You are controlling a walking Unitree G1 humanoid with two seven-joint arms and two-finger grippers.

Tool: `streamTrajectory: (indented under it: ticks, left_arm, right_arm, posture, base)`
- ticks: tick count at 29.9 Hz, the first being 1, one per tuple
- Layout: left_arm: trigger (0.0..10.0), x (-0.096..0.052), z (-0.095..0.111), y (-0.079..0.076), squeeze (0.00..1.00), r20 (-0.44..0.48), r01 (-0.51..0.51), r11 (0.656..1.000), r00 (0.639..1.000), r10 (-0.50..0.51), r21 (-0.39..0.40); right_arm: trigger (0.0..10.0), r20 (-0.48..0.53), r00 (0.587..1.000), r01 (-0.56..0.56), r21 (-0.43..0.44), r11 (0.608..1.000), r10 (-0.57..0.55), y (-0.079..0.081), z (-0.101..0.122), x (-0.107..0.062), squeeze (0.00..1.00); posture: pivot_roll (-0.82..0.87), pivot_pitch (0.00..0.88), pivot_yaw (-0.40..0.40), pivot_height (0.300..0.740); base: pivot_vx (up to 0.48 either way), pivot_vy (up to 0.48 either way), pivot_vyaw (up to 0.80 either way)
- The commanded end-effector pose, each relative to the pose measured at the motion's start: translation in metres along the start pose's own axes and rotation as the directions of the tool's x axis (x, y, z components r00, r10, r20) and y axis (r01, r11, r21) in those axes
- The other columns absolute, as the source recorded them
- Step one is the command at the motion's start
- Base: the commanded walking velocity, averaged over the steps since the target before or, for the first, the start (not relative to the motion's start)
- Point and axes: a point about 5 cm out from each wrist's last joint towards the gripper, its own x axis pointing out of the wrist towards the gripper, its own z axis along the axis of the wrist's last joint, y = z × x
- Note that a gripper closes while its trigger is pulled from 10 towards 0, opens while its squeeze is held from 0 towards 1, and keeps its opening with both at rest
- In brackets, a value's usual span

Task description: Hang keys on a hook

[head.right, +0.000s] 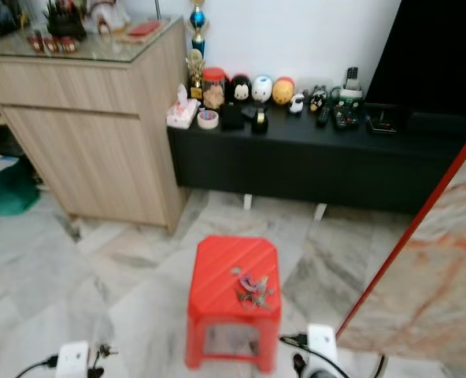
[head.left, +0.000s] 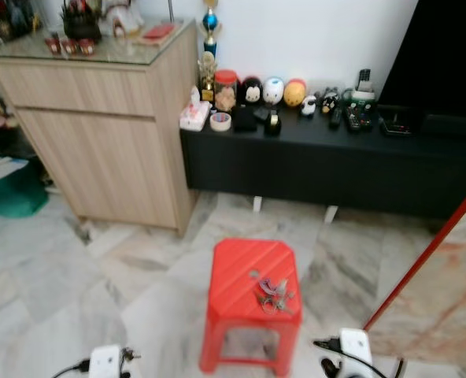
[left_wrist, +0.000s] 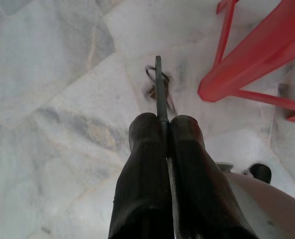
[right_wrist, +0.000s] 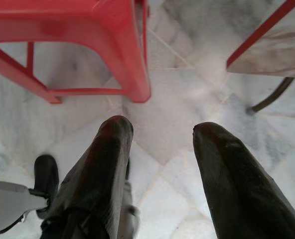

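The left gripper (left_wrist: 163,130) is clenched on a thin metal key (left_wrist: 158,84) with a ring dangling, low over marble floor (head.left: 52,260). More keys (head.left: 273,294) lie near the red stool's (head.left: 245,272) front edge. The right gripper (right_wrist: 162,134) hangs released beside the stool.

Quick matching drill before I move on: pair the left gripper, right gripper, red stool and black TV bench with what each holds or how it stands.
Things:
1. left gripper
2. right gripper
3. red stool
4. black TV bench

States:
A. open, holding nothing
B. carries a row of small figurines
C. shut on a key
D. bunch of keys on its seat

Pairs: 1-C, 2-A, 3-D, 4-B. The key sticks out past the fingertips; the bunch of keys lies near the seat's right edge.
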Motion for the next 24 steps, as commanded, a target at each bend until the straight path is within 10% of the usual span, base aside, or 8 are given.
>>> streamTrajectory:
  ticks: [1, 24]
  left_arm:
    - [10.0, -0.0006, -0.0018, 0.0008, 0.0, -0.003, -0.001, 1.0, 1.0, 0.001, 0.009]
    - [10.0, -0.0014, -0.0061, -0.0021, 0.0, -0.023, 0.015, 1.0, 1.0, -0.015, 0.01]
  right_arm:
    - [10.0, -0.005, 1.0, 0.011, 0.008, 1.0, -0.011, -0.0029, -0.001, -0.0003, 0.0]
    - [10.0, -0.007, 0.999, -0.042, -0.011, 0.999, 0.042, 0.0055, -0.0047, -0.0005, 0.0]
  posture:
    - [0.08, 0.032, -0.01, 0.74]
    - [0.08, 0.025, -0.012, 0.74]
  base:
    - [0.0, -0.375, 0.0]
    - [0.0, -0.373, -0.21]
